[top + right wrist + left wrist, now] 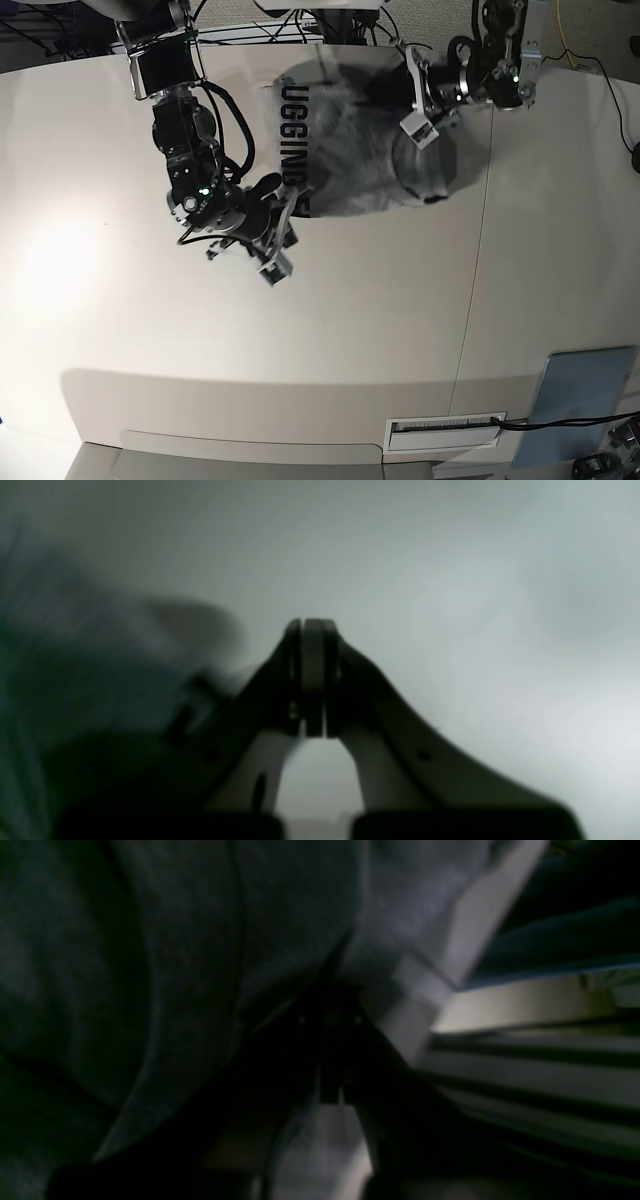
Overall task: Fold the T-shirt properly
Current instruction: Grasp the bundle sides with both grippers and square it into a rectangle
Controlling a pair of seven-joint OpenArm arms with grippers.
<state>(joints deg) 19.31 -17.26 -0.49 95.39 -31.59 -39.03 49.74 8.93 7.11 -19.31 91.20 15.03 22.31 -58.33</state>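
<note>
Left pincer (418,128) grips the T-shirt (350,150) (dark, blurred); right pincer (312,630) closed, empty — lettering cut off.

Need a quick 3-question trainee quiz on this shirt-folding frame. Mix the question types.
1. True or false: the right tool is shut with nothing in it.
2. Which tool holds the large heather-grey cotton T-shirt? A) left tool B) right tool
3. Fill in: in the base view, the flat grey-blue rectangular pad lies at the white table's ____ corner.
Key: 1 true; 2 A; 3 lower right.
</note>
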